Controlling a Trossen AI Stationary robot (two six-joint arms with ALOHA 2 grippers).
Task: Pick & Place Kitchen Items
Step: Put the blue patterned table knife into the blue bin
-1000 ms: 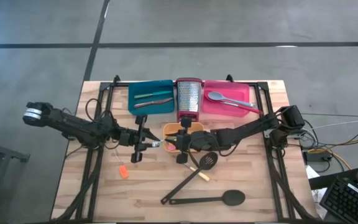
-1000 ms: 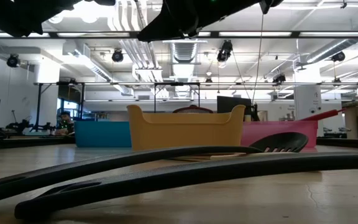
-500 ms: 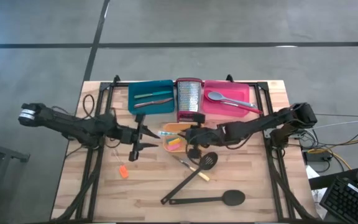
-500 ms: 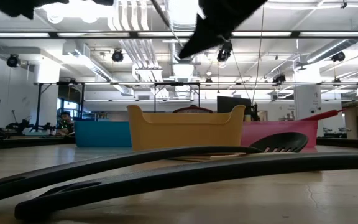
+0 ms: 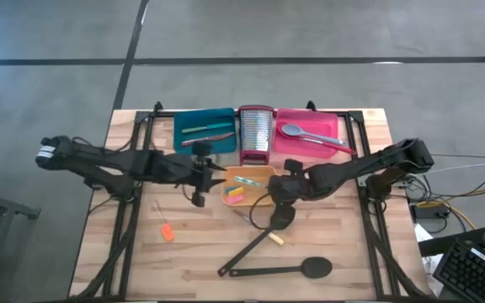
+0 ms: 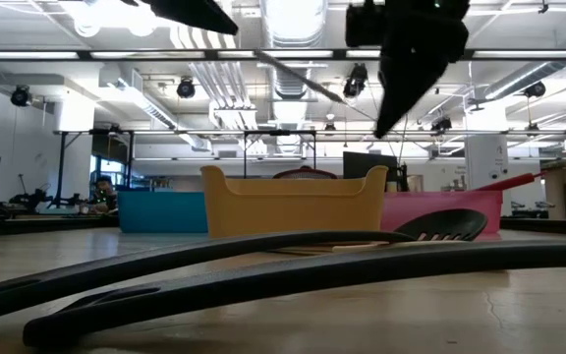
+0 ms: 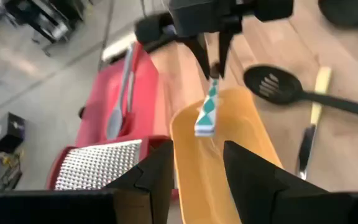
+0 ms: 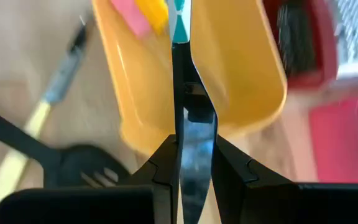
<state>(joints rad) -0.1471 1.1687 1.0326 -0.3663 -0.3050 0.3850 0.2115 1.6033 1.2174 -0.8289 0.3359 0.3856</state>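
Right gripper (image 7: 211, 62) pinches a thin teal-handled tool (image 7: 207, 112) by its tip above the orange tray (image 7: 241, 162); light, stiff, slippery. Left gripper (image 5: 199, 172) hangs open beside the tray.

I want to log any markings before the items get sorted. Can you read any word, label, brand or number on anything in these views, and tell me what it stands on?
No readable text in any view.
Steel grater: no brand or marking visible.
Teal-and-white patterned piece held by the right gripper over the orange tray: a pattern only, no letters.
Teal tray and pink tray: no labels visible.
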